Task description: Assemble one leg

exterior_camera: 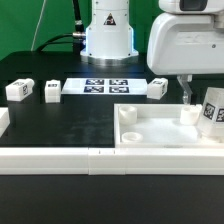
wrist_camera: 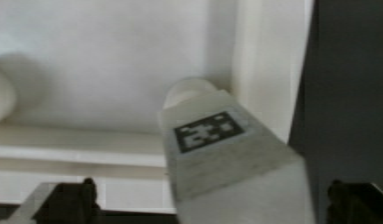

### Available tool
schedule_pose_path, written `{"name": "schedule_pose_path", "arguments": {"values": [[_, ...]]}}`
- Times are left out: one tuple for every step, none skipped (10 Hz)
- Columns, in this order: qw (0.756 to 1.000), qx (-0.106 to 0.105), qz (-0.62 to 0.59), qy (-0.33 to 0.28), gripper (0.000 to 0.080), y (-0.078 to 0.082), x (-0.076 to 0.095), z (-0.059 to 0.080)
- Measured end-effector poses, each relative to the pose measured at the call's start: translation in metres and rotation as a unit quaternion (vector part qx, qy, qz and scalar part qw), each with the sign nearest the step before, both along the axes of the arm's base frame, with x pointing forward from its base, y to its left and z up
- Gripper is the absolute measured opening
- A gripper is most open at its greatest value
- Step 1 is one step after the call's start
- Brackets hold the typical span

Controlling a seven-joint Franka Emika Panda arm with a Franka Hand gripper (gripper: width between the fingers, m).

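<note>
Looks like your gripper (wrist_camera: 214, 200) is open around the leg (exterior_camera: 212, 110), tilted above the tray (exterior_camera: 150, 138) at the exterior view's right, probably so you can line it up with the corner hole (exterior_camera: 190, 114).

Green backdrop (exterior_camera: 40, 25) spans the far side. Black tabletop (exterior_camera: 60, 125), matte, evenly lit. White rail (exterior_camera: 60, 158) lines the near edge.

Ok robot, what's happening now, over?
Hand straddling small white tagged plastic leg, grip unclear. Leg tilted over large white tray-like panel. Nothing seen blocking it.
</note>
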State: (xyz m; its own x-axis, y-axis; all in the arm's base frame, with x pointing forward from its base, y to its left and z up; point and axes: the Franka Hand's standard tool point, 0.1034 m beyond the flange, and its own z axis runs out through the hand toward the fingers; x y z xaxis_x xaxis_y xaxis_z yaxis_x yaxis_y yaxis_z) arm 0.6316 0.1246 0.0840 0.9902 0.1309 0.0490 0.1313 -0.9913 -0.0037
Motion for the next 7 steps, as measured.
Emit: {"name": "schedule_pose_path", "arguments": {"values": [[1.000,0.000,0.012,-0.001,0.0649,-0.0008,0.0000,-0.0005],[1.000,0.000,0.007,-0.001,0.0626,0.0000,-0.0001,-0.0005],[1.000,0.000,0.007,-0.001,0.0626,-0.0001,-0.0001,-0.0005],[1.000,0.000,0.007,-0.001,0.0455,-0.0001,-0.0001,-0.0005],[1.000,0.000,0.007,-0.001,0.0289,-0.0004,0.0000,-0.0005],[1.000,0.000,0.007,-0.001,0.0289,-0.0004,0.0000,-0.0005],[1.000,0.000,0.007,-0.001,0.0290,-0.0004,0.0000,-0.0005]]}}
